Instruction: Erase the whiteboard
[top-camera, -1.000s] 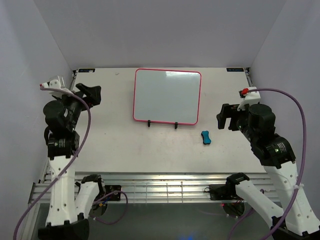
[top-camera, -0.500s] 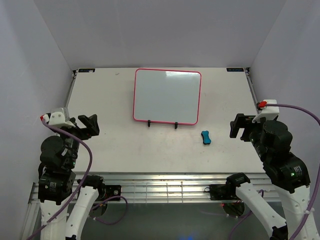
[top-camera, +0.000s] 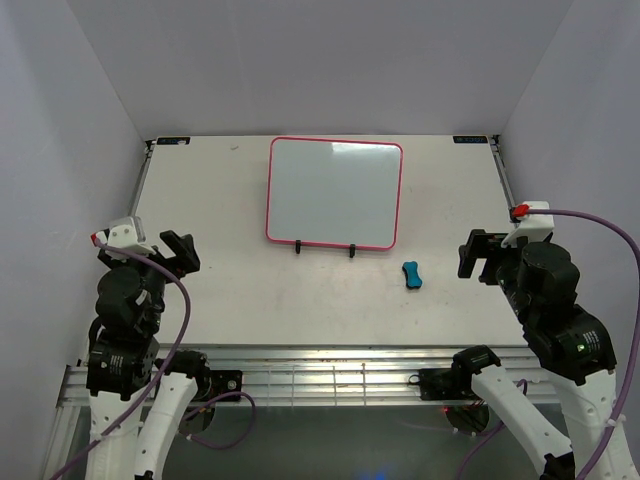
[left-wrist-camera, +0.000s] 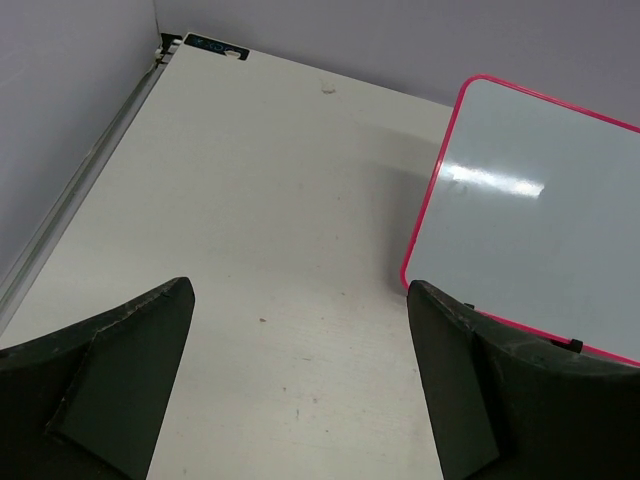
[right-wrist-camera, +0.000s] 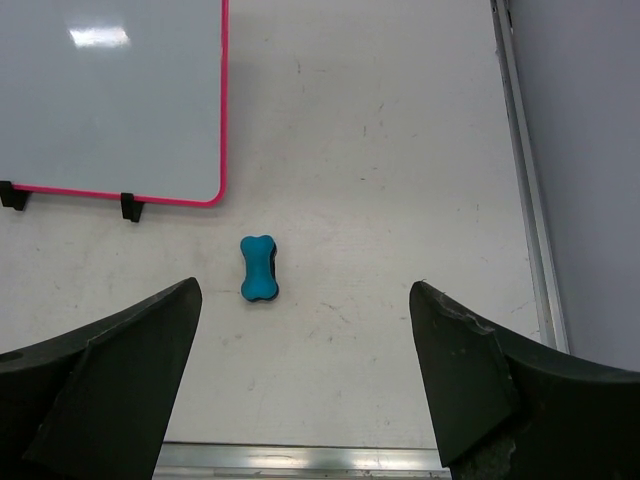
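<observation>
Resting at the middle of the desk (top-camera: 230, 285) toward its far edge, the whiteboard (top-camera: 334, 193) shows a plain white face inside its pink frame, with a streak of glare near the top. Two black stand feet (top-camera: 299, 245) sit at its near edge, one left of centre and one right of centre; how steeply the board leans cannot be told.

A blue eraser (top-camera: 411, 274) lies on the desk just off the board's near right corner, apart from the frame and touching nothing else.

The left fingers (top-camera: 180, 252) hang over the desk's near left part, well apart from the board. In the left wrist view these fingers (left-wrist-camera: 120, 370) are spread wide with bare desk between them, and the board's left edge shows just above the right-hand one.

The right fingers (top-camera: 472, 252) hang over the near right part of the desk, to the right of the eraser. In the right wrist view they (right-wrist-camera: 110, 370) are also spread wide and grip nothing. The eraser (right-wrist-camera: 259, 268) lies on the desk between them, and the board's near right corner (right-wrist-camera: 110, 90) fills the upper left.
</observation>
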